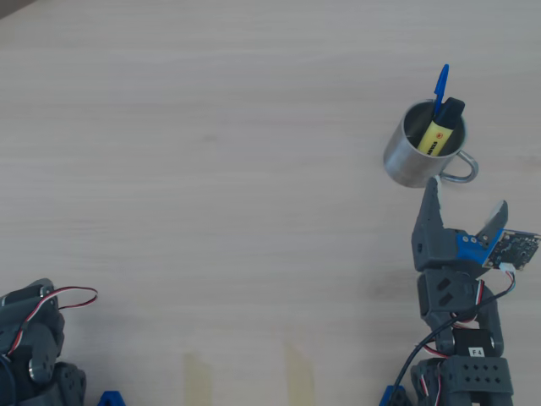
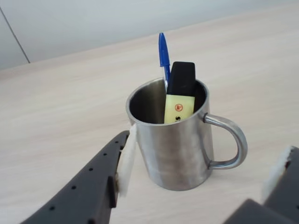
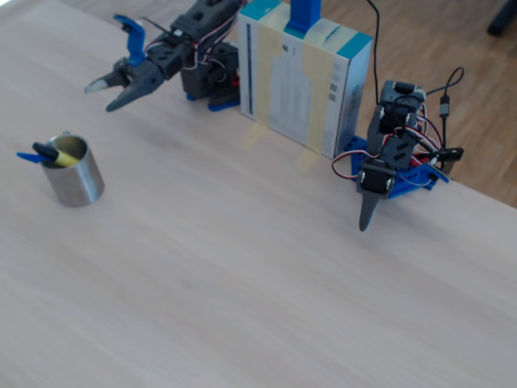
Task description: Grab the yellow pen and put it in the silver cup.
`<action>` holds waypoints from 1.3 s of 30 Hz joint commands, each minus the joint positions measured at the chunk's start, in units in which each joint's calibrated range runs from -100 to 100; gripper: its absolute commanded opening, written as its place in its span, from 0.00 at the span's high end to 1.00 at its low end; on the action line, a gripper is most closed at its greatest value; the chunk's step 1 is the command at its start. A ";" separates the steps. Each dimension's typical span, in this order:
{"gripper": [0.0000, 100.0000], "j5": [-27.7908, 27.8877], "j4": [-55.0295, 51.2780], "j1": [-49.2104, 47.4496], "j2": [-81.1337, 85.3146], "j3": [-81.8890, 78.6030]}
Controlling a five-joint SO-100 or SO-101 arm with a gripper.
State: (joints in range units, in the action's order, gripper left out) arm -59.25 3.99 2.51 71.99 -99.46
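The yellow pen stands inside the silver cup, black cap up, leaning on the rim next to a blue ballpoint pen. The gripper sits just beside the cup's handle side, jaws spread apart and holding nothing. The placing looks done; only pulling the arm back seems left. A second arm is parked well apart in the fixed view, probably idle, though it's small there.
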 commanded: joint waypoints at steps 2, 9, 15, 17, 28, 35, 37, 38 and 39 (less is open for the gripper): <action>0.58 -0.30 -5.75 0.11 4.74 -0.54; 0.58 -0.93 -15.28 1.07 9.81 -0.54; 0.58 -0.98 -23.68 1.16 15.21 -0.54; 0.58 -0.93 -26.86 1.07 17.21 -0.54; 0.58 -0.51 -41.70 0.20 25.10 -0.27; 0.58 0.58 -47.02 -0.41 25.27 -0.27; 0.58 0.63 -49.34 -0.41 25.35 -0.27; 0.58 0.63 -50.45 -0.41 25.35 -0.27; 0.58 0.63 -51.48 -0.41 25.35 -0.27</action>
State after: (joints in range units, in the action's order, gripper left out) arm -58.89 -45.19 2.51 96.58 -99.37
